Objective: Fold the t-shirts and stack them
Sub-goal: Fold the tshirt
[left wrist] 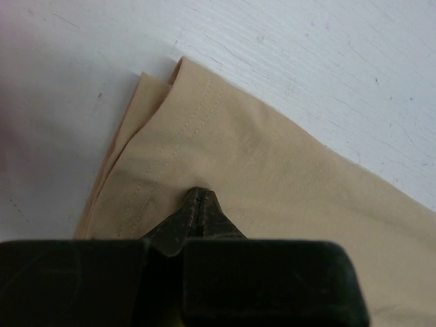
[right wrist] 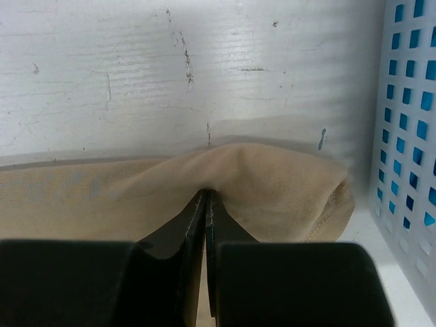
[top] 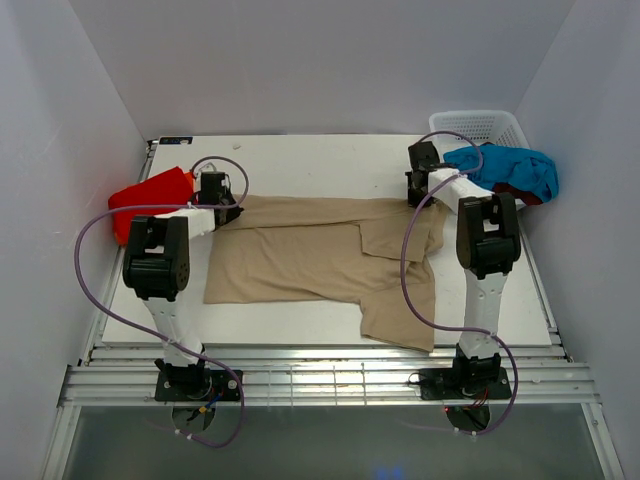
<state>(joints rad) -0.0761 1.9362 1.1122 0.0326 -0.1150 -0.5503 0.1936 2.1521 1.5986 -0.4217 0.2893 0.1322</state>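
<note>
Up close, my left pincer [left wrist: 197,195] is clamped on a stitched corner of the tan cloth t-shirt [left wrist: 272,157]. My right pincer [right wrist: 206,195] grips its bunched fold beside a white perforated plastic basket [right wrist: 409,136]. Only overhead shows it spread on the white surface [top: 300,160], a bright red cloth t-shirt [top: 150,192] far left, a turquoise cloth t-shirt [top: 515,168] on the basket.

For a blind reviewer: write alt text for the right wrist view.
The right gripper, jaws shut, pinches a bunched fold of the tan t-shirt on the white table. A perforated white basket stands at the right edge.
</note>
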